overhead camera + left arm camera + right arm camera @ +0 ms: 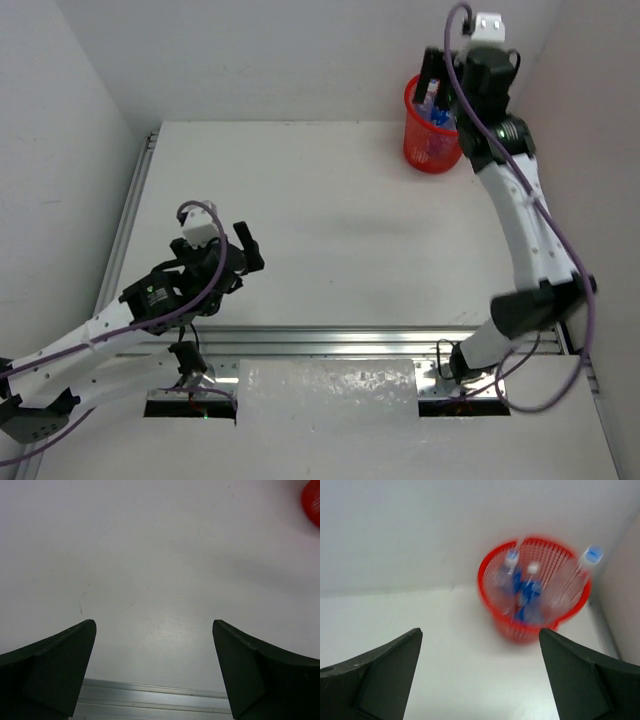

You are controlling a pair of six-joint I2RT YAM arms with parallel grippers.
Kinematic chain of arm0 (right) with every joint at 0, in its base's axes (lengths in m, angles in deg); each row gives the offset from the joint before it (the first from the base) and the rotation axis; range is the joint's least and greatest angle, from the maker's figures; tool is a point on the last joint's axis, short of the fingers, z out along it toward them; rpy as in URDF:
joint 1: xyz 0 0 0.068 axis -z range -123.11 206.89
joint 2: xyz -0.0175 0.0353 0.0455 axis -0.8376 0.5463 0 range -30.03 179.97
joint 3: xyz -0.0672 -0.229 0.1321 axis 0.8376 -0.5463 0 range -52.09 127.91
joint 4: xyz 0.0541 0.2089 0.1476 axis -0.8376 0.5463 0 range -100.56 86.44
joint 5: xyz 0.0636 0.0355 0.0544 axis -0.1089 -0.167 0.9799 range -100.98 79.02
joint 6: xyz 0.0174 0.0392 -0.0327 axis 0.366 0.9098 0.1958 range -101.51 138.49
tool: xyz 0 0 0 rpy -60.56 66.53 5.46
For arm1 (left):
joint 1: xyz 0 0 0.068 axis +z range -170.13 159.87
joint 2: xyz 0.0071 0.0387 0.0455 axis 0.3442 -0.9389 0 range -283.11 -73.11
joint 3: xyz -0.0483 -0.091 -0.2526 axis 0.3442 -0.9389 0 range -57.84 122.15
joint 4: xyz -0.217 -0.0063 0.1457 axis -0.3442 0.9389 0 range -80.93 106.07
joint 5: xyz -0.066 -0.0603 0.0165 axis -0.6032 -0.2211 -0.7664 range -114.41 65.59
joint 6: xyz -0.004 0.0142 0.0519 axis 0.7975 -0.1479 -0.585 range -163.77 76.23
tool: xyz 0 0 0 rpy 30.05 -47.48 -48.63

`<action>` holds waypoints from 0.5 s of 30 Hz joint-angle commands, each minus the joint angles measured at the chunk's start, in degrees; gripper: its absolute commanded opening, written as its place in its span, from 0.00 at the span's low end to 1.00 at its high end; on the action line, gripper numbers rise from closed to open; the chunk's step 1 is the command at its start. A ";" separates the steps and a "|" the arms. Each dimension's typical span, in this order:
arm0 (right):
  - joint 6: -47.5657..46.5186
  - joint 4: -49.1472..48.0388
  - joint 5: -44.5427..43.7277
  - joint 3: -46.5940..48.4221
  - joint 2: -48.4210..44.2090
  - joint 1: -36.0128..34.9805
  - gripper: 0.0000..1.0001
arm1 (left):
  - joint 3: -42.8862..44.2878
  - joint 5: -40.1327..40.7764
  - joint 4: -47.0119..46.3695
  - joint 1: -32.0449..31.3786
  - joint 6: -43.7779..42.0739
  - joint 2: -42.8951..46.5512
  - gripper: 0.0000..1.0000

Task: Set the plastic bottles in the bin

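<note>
The round, tapered red mesh bin (520,630) stands at the far right corner of the smooth white worktop (330,220). Clear plastic bottles (526,594) with blue labels sit inside it, blurred. The right claw (480,635) hangs near the bin, its black fingers apart and empty. The left claw (152,630) is spread apart above the worktop, empty.

White table (330,230), matte, soft sheen at centre. Aluminium rail (128,225) runs along its left edge; a second rail (340,343) crosses the near edge. Frosted sheet (328,392) just in front of it. Plain white walls (300,60) behind and at both sides
</note>
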 commanded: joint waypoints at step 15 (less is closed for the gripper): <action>8.36 25.47 21.56 -62.35 -62.82 -2.95 0.99 | -3.19 -8.12 -12.78 14.14 -14.02 7.33 1.00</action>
